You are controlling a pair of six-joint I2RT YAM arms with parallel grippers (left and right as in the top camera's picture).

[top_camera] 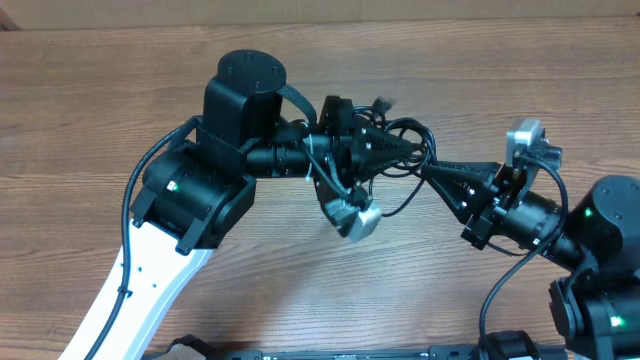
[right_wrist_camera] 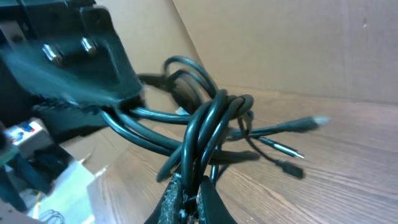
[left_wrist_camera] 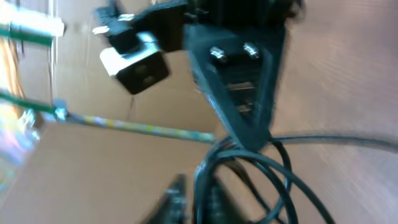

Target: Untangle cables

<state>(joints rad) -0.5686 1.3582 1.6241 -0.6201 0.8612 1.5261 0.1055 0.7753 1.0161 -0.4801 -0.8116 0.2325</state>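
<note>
The cables (top_camera: 412,127) are a knot of thin black cords hanging high above the wooden table (top_camera: 150,80), between my two grippers. My left gripper (top_camera: 408,150) points right and my right gripper (top_camera: 428,172) points left, tips almost meeting at the knot. In the right wrist view the right gripper (right_wrist_camera: 190,177) is shut on several strands of the cables (right_wrist_camera: 211,124), and loose plug ends (right_wrist_camera: 314,122) trail right over the table. The blurred left wrist view shows the left gripper (left_wrist_camera: 196,199) with a strand of the cables (left_wrist_camera: 273,180) pinched between its close-set fingers.
A cardboard wall (top_camera: 400,10) runs along the far edge of the table. The right gripper's finger (left_wrist_camera: 239,81) fills the middle of the left wrist view. The left gripper's body (right_wrist_camera: 93,62) looms at the upper left of the right wrist view.
</note>
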